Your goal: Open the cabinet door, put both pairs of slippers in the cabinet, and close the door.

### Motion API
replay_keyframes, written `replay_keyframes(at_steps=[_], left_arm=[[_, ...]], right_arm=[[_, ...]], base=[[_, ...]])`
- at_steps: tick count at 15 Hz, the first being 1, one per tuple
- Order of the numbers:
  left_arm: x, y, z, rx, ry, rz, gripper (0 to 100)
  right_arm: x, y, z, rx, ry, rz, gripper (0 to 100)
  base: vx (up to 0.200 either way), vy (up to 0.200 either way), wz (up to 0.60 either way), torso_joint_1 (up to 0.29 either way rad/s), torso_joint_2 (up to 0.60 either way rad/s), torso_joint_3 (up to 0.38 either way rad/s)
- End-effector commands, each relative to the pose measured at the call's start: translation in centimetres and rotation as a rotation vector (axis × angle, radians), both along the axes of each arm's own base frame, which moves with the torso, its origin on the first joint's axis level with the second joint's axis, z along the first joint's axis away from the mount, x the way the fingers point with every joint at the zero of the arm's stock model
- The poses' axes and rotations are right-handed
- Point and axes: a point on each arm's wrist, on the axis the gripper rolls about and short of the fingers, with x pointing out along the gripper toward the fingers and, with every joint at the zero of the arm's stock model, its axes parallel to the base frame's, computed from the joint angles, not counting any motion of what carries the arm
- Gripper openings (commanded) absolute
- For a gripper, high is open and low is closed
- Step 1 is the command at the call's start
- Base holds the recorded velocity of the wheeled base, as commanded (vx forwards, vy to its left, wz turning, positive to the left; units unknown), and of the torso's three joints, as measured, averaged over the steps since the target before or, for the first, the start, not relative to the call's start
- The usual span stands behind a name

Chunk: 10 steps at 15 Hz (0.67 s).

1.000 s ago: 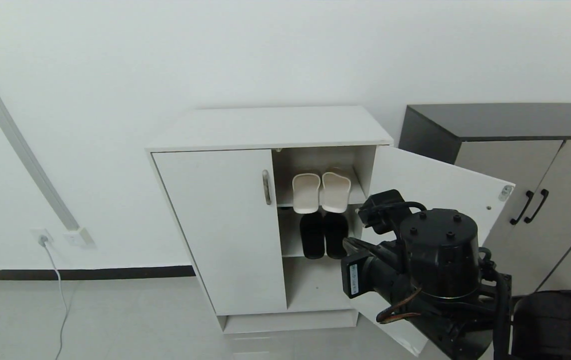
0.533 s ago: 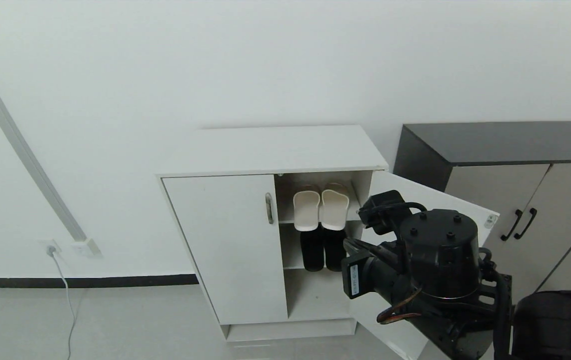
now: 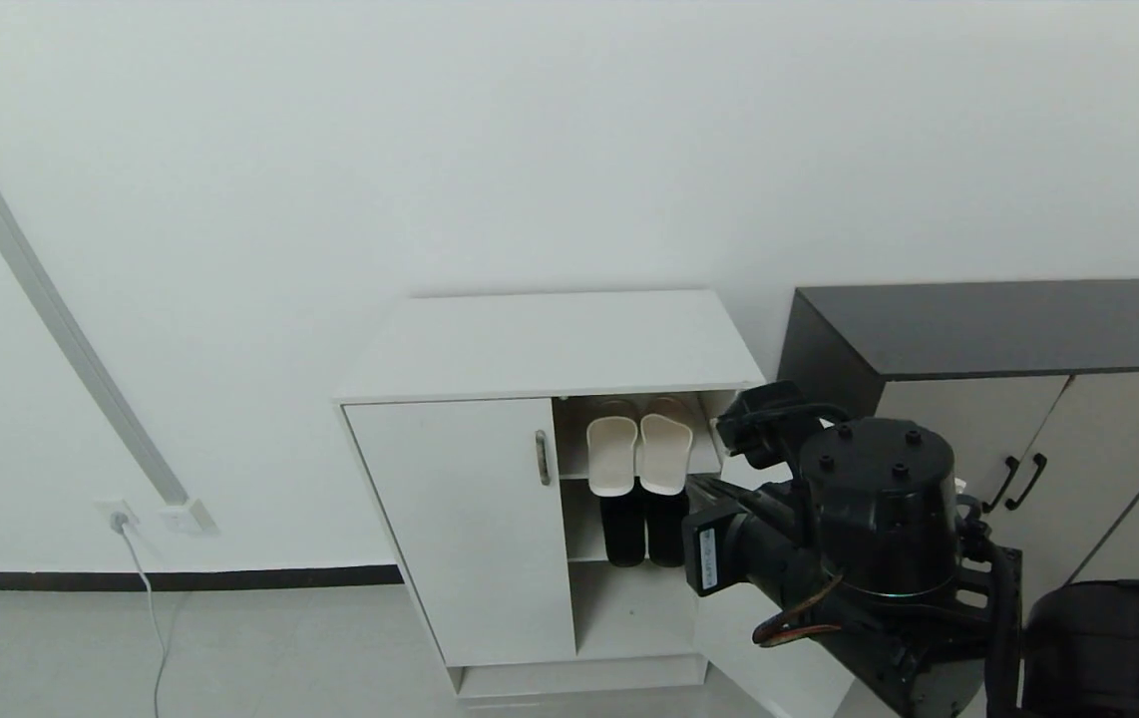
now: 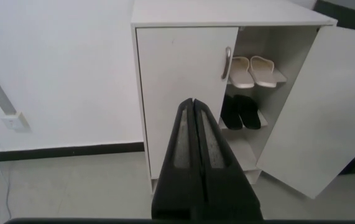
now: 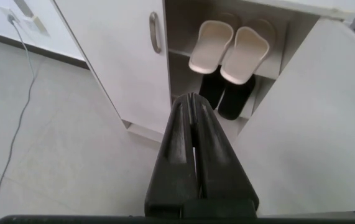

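Our head camera has pulled back from the cabinet (image 3: 550,344); nothing in it moved. The white slippers (image 3: 637,455) lie inside, just above the black slippers (image 3: 643,529). The right door (image 4: 317,106) hangs open. Left pincer (image 4: 193,102) and right pincer (image 5: 191,98) are clenched, empty. We judge only closing remains.

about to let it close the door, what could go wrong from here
1. The white slippers and black slippers seem to stick out past their shelf edges, so the open door may hit them and stay ajar.
2. The right gripper is shut and apart from the door; a push on that flat panel could slide off.
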Motion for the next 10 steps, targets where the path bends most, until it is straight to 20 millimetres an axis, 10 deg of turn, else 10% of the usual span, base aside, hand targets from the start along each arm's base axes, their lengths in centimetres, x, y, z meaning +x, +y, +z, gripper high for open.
replay_keyframes(at_steps=[1, 10], left_arm=[[0.01, 0.00, -0.01, -0.001, 0.002, 0.000, 0], [0.01, 0.00, 0.01, -0.001, 0.000, 0.000, 0]], right_arm=[[0.01, -0.04, 0.06, 0.002, -0.001, -0.001, 0], [-0.04, -0.40, -0.25, -0.016, -0.022, 0.008, 0]], base=[[0.000, 0.000, 0.00, 0.227, -0.50, -0.271], [0.000, 0.000, 0.00, 0.091, -0.20, -0.109]])
